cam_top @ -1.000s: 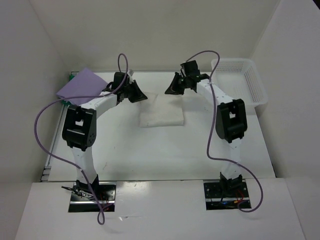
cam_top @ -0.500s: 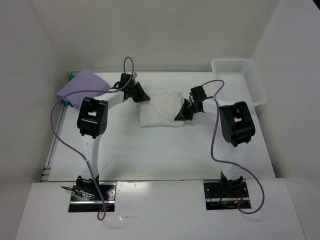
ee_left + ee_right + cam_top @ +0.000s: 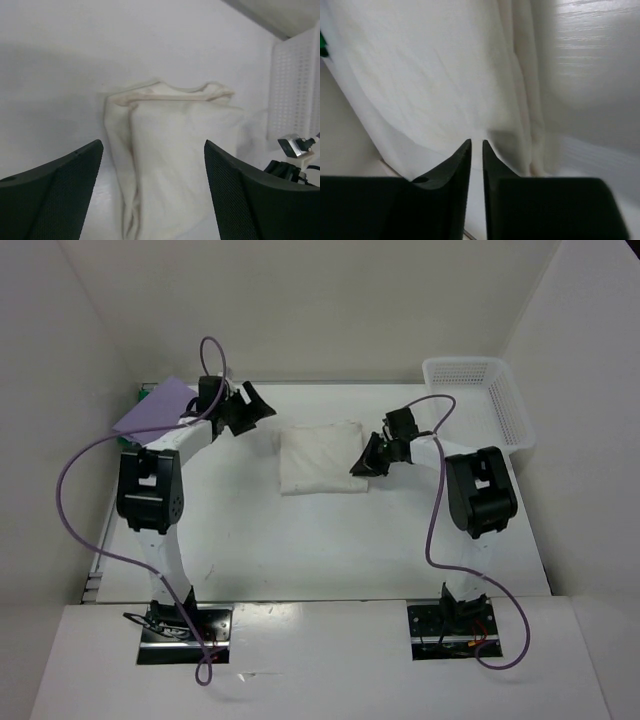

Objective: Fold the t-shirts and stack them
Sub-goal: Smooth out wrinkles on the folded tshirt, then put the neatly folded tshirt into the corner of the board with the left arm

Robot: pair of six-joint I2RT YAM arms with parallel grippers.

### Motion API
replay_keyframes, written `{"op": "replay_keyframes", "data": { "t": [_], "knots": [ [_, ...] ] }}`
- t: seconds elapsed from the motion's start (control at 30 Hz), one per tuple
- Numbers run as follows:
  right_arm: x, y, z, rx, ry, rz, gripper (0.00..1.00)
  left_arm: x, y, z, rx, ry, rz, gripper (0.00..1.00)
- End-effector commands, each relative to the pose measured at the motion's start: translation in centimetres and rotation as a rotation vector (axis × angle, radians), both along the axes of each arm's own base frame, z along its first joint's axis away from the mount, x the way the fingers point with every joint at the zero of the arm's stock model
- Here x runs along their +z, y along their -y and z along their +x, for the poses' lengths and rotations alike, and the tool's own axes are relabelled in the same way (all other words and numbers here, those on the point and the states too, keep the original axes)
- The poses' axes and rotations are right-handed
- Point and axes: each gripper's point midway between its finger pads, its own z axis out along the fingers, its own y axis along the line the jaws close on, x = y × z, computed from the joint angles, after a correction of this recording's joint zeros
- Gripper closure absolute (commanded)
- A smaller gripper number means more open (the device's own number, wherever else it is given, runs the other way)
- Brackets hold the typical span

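Observation:
A cream-white t-shirt (image 3: 322,457) lies folded into a rectangle in the middle of the table. Through the left wrist view it (image 3: 170,150) lies flat ahead of my left gripper (image 3: 153,144). My left gripper (image 3: 255,405) hovers open and empty, off the shirt's back left corner. At the shirt's right edge, my right gripper (image 3: 362,465) points down, its jaws a narrow slit apart (image 3: 476,142) with nothing between them, over the white cloth (image 3: 430,75). A lavender-purple t-shirt (image 3: 155,407) lies folded at the back left on a green one (image 3: 145,393).
A white lattice basket (image 3: 480,400) stands at the back right corner, also seen in the left wrist view as the basket (image 3: 295,100). White walls close in the table on three sides. Purple cables loop off both arms.
My left gripper opened wide and drew back to the left. My right gripper's jaws parted slightly and came down to the shirt's right edge.

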Motion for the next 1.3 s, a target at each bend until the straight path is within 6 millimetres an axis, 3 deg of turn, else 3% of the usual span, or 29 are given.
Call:
{"op": "replay_keyframes", "data": {
  "t": [0.0, 0.1, 0.13, 0.2, 0.23, 0.4, 0.47, 0.63, 0.77, 0.83, 0.9, 0.93, 0.97, 1.07, 1.1, 1.17, 1.23, 1.27],
  "knots": [
    [7.4, -0.1, 1.8, -0.007, 0.192, 0.027, 0.75, 3.4, -0.4, -2.0, -0.017, 0.105, 0.071, 0.11],
    [9.6, -0.2, 1.5, -0.018, 0.216, 0.055, 0.61, 0.9, 0.2, -4.9, -0.065, 0.032, 0.044, 0.09],
    [11.2, -0.2, 1.4, -0.018, 0.252, 0.064, 0.59, -0.8, 0.5, -6.1, -0.087, 0.004, 0.030, 0.08],
    [12.7, -0.1, 1.0, -0.018, 0.279, 0.071, 0.55, -2.1, 1.2, -7.3, -0.133, -0.033, -0.004, 0.08],
    [14.2, 0.0, 0.6, -0.018, 0.305, 0.078, 0.54, -3.2, 1.4, -7.4, -0.149, -0.053, -0.004, 0.08],
    [17.8, 0.7, -1.3, -0.043, 0.372, 0.094, 0.45, -5.9, 1.8, -8.0, -0.191, -0.113, -0.016, 0.08],
    [18.8, 1.0, -2.2, -0.050, 0.398, 0.093, 0.42, -6.5, 3.4, -8.1, -0.230, -0.116, -0.009, 0.08],
    [19.9, 1.5, -3.5, -0.069, 0.414, 0.103, 0.41, -9.2, 6.9, -9.1, -0.306, -0.173, -0.001, 0.08],
    [19.9, 1.6, -4.3, -0.075, 0.406, 0.107, 0.41, -11.0, 8.9, -9.9, -0.326, -0.214, -0.038, 0.19],
    [20.2, 1.8, -4.6, -0.081, 0.419, 0.105, 0.41, -10.6, 10.2, -9.6, -0.335, -0.196, -0.054, 0.31],
    [19.6, 1.9, -4.8, -0.081, 0.406, 0.101, 0.41, -9.5, 11.3, -8.9, -0.329, -0.167, -0.094, 0.43],
    [19.7, 2.2, -4.9, -0.096, 0.403, 0.104, 0.41, -9.0, 12.1, -8.9, -0.335, -0.163, -0.102, 0.59],
    [19.1, 2.2, -5.1, -0.089, 0.388, 0.107, 0.41, -7.2, 12.5, -7.4, -0.334, -0.118, -0.114, 0.68],
    [19.0, 2.3, -5.7, -0.095, 0.382, 0.112, 0.41, -3.5, 14.5, -5.8, -0.350, -0.053, -0.125, 0.87],
    [18.5, 2.2, -6.0, -0.089, 0.369, 0.114, 0.41, 0.0, 14.9, -4.2, -0.347, 0.013, -0.130, 0.90],
    [18.3, 2.3, -6.3, -0.089, 0.364, 0.113, 0.41, 3.9, 15.2, -2.6, -0.353, 0.087, -0.120, 0.94],
    [18.1, 2.5, -6.5, -0.091, 0.360, 0.117, 0.41, 7.2, 14.1, -1.2, -0.344, 0.124, -0.100, 0.96],
    [17.7, 2.5, -6.7, -0.085, 0.348, 0.120, 0.41, 11.3, 12.8, 0.6, -0.328, 0.218, -0.092, 0.96]
  ]
}}
